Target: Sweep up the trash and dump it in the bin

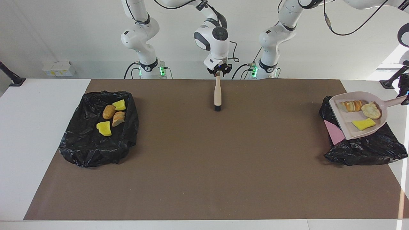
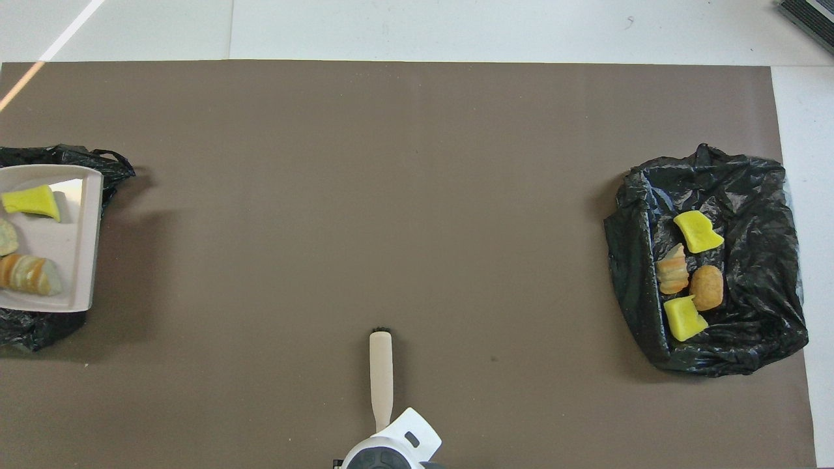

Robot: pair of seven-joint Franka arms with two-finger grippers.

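Observation:
My left gripper [image 1: 405,99], at the picture's edge, is shut on the handle of the beige dustpan [image 1: 342,123], held over a black-bagged bin [image 1: 367,150] at the left arm's end. In the pan lie three trash pieces: sliced bread [image 1: 351,105], a round pastry [image 1: 371,111] and a yellow sponge chunk [image 1: 363,124]. My right gripper [image 1: 218,72] is letting go of the beige hand brush [image 1: 218,94], which hangs bristles down over the mat's edge nearest the robots. Several more trash pieces [image 1: 111,116] lie in a second black-bagged bin [image 1: 96,150] at the right arm's end.
A brown mat [image 1: 204,159] covers the table between the two bins. A pink panel [image 1: 334,134] shows under the dustpan at the bin. In the overhead view the dustpan [image 2: 65,260], the brush [image 2: 381,371] and the second bin [image 2: 749,195] also show.

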